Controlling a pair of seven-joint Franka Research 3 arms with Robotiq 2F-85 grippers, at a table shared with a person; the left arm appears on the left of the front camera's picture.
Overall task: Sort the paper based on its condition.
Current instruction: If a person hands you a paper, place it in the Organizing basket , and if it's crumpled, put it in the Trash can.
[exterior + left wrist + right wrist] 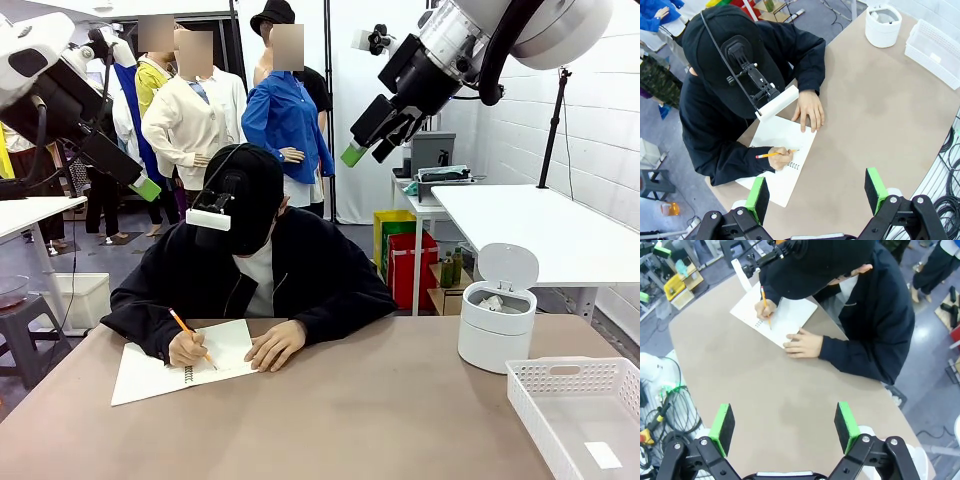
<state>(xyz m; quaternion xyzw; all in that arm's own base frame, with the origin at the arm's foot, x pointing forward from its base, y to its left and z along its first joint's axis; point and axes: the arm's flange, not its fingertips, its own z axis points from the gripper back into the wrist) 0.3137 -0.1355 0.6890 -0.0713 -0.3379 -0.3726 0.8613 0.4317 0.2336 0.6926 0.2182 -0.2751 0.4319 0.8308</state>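
Observation:
A small white crumpled paper (492, 301) lies inside the round white bin (495, 340), whose lid stands open at the table's right side. The bin (883, 31) also shows at the top of the left wrist view. A person in black leans over a white spiral notebook (160, 375) and writes with an orange pencil (188, 330). My left gripper (142, 182) hangs high at the upper left, open and empty, with its green pads (758, 197) wide apart above the notebook (782, 150). My right gripper (368, 152) hangs high at the upper right, open and empty, and its pads (846, 420) frame bare table.
A white slotted tray (585, 410) sits at the table's front right corner, beside the bin, holding one small flat white slip. The person's free hand (275, 345) rests flat by the notebook. The brown tabletop (350, 410) stretches between notebook and bin.

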